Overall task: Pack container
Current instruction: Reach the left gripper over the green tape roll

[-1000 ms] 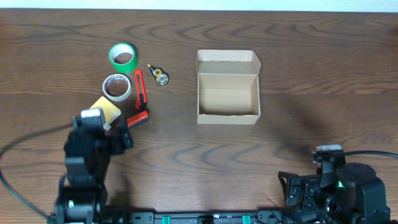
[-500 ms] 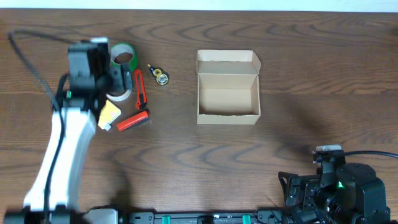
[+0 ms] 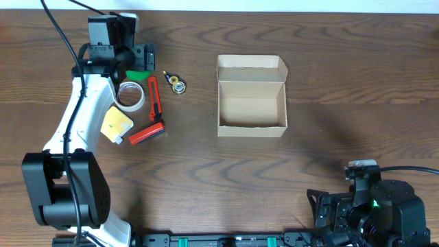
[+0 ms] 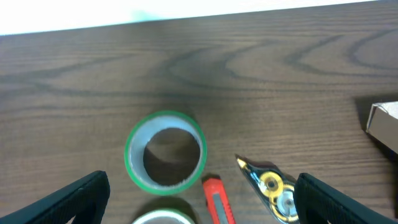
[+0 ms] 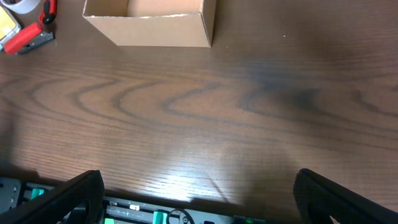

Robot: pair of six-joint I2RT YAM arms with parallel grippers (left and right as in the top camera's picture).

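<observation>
The container (image 3: 251, 96) is a tan cardboard box, open and empty, with its flap lid standing up at the far side. Its corner shows at the right edge of the left wrist view (image 4: 382, 118), and it sits at the top of the right wrist view (image 5: 149, 25). My left gripper (image 3: 132, 58) (image 4: 202, 205) hovers open over the green tape roll (image 3: 140, 73) (image 4: 165, 152), holding nothing. My right gripper (image 5: 202, 199) is open and empty near the front rail, well short of the box.
A white tape roll (image 3: 129, 95), a red cutter (image 3: 153, 96) (image 4: 216, 199) and a correction-tape dispenser (image 3: 177, 84) (image 4: 273, 190) lie next to the green roll. A yellow block (image 3: 116, 123) and a red clip-like item (image 3: 147, 132) lie nearer. The right arm (image 3: 374, 206) is folded at the front right.
The left arm has swung from the near left out to the far left, over the tape rolls. The right arm and all the objects have stayed put.
</observation>
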